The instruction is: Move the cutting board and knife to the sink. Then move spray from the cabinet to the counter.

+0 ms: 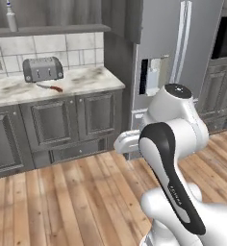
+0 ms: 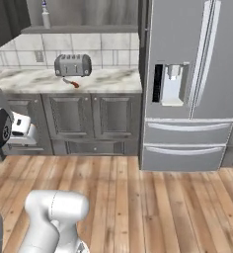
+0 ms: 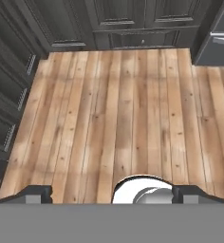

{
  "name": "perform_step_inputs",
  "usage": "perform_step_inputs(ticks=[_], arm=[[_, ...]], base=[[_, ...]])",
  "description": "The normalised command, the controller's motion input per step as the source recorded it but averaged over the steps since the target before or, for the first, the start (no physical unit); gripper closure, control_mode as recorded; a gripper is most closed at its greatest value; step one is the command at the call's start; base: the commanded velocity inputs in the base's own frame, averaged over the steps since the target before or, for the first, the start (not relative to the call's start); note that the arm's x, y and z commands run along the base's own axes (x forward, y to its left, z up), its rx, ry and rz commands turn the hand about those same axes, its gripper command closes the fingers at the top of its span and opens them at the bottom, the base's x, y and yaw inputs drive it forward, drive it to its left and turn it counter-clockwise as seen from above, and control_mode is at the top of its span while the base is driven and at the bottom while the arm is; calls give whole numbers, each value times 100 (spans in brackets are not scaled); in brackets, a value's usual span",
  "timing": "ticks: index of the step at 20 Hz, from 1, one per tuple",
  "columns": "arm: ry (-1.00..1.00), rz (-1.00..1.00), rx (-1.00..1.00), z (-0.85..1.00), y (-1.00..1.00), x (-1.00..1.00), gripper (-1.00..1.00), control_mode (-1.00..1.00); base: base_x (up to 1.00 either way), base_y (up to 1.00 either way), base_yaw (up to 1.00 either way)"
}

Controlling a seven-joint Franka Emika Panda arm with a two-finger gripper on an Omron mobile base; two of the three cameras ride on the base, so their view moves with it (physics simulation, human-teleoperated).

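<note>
Gripper (image 3: 111, 193) wide open, holding nothing, aimed at wood floor (image 3: 133, 109) | knife (image 1: 50, 87) on counter (image 1: 86, 79) just in front of toaster (image 1: 42, 68) | spray (image 1: 11, 18) up on cabinet (image 1: 53, 29) shelf

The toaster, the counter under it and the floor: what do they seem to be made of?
The toaster looks like brushed grey metal, with a dull sheen. The counter looks like polished marble or an imitation, white with grey-brown veins. The floor looks like light wooden planks, showing grain and knots.
</note>
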Motion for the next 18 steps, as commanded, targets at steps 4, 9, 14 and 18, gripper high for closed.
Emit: perform_step_inputs(ticks=[4,9,14,18], arm=[[0,0,0,0,0,0,-100,100],[0,0,0,0,0,0,-100,100],[0,0,0,0,0,0,-100,100],[0,0,0,0,0,0,-100,100]], base=[[100,22,0],[100,32,0],[100,39,2],[100,33,3]])
